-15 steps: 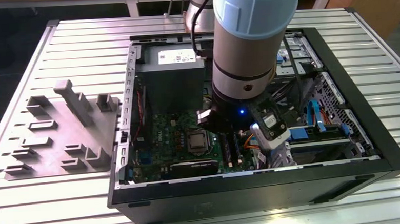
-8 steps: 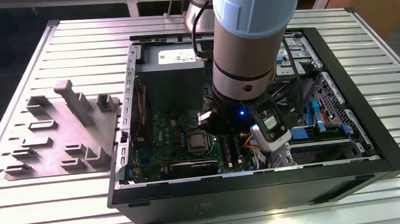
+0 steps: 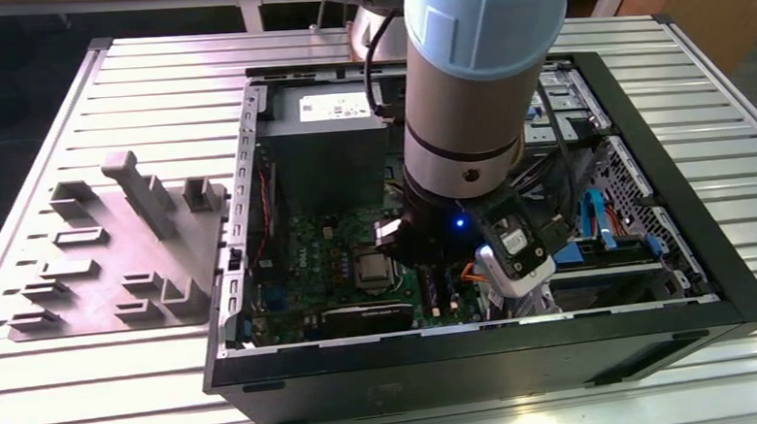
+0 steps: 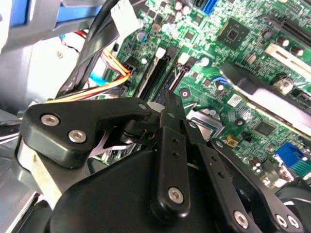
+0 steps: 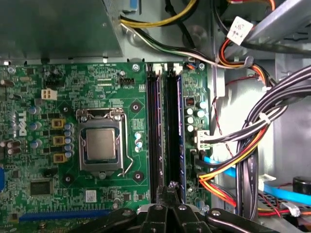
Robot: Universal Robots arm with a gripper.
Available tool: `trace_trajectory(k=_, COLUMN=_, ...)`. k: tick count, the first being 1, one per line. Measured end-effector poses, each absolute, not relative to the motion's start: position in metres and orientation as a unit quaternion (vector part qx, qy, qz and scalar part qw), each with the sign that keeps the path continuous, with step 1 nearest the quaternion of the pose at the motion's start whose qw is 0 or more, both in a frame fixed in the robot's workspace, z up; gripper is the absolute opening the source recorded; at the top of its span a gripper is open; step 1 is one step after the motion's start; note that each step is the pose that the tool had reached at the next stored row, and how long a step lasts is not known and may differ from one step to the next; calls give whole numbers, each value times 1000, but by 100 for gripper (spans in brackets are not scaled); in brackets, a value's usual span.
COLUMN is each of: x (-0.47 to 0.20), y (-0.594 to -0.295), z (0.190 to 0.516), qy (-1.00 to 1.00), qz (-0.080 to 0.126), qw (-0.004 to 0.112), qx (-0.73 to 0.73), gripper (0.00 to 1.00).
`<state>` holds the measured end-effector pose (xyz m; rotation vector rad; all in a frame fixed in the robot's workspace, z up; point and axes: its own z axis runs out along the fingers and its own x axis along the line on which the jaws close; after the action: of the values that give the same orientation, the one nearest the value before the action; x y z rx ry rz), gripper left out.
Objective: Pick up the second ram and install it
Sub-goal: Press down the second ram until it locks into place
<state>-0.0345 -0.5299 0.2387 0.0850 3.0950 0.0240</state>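
We saw the gripper (image 5: 169, 190) w/ fingers pressed together, nothing held, tips over the second ram (image 5: 180, 141) seated in the motherboard (image 5: 73, 92).

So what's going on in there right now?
The arm is down inside the open computer case, with the gripper low over the motherboard, at one end of the two memory slots beside the processor socket. A dark blue-edged strip, probably the second ram, appears to stand in the slot nearer the cable bundle. I cannot tell if it is fully seated.
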Motion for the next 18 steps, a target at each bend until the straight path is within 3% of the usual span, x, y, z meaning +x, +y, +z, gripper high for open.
trace_trajectory(k=18, x=-34, y=-534, z=226, qy=999, qz=8, qw=23, qx=28, gripper=10)
